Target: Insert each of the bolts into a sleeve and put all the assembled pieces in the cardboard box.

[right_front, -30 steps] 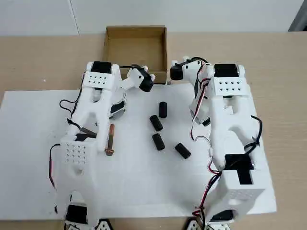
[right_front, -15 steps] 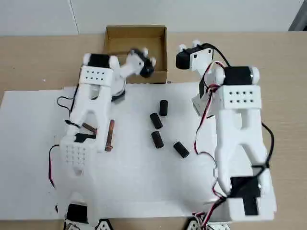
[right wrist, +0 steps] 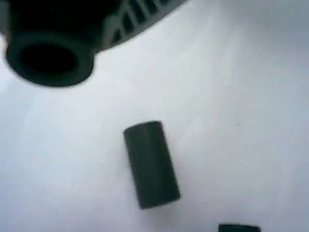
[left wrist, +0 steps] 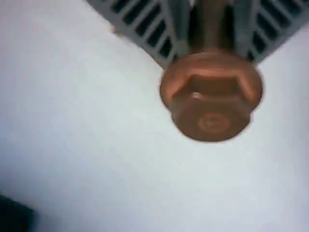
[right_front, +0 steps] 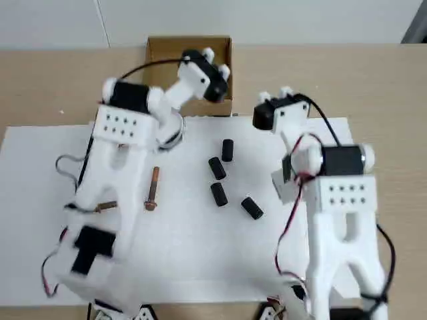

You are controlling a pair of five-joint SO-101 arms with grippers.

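In the left wrist view my left gripper (left wrist: 212, 24) is shut on a copper bolt (left wrist: 211, 104), whose hex head faces the camera, over the white sheet. My right gripper (right wrist: 72, 24) is shut on a black sleeve (right wrist: 48, 58), held above the sheet with its bore showing. Below it lies a loose sleeve (right wrist: 151, 164). From above, one bolt (right_front: 153, 189) lies on the sheet beside the left arm (right_front: 123, 123). Several black sleeves (right_front: 219, 195) lie mid-sheet. The cardboard box (right_front: 157, 47) stands at the back, with the left arm's wrist end over its front wall.
The white sheet (right_front: 200, 267) covers the wooden table (right_front: 373, 73). A short brown piece (right_front: 105, 207), possibly another bolt, shows beside the left arm. The right arm (right_front: 340, 193) stands over the sheet's right side. Loose cables hang off both arms.
The left arm has lifted and swung its wrist end back over the box's front wall. The right arm has drawn toward the front. Loose sleeves and the lying bolt stayed put.
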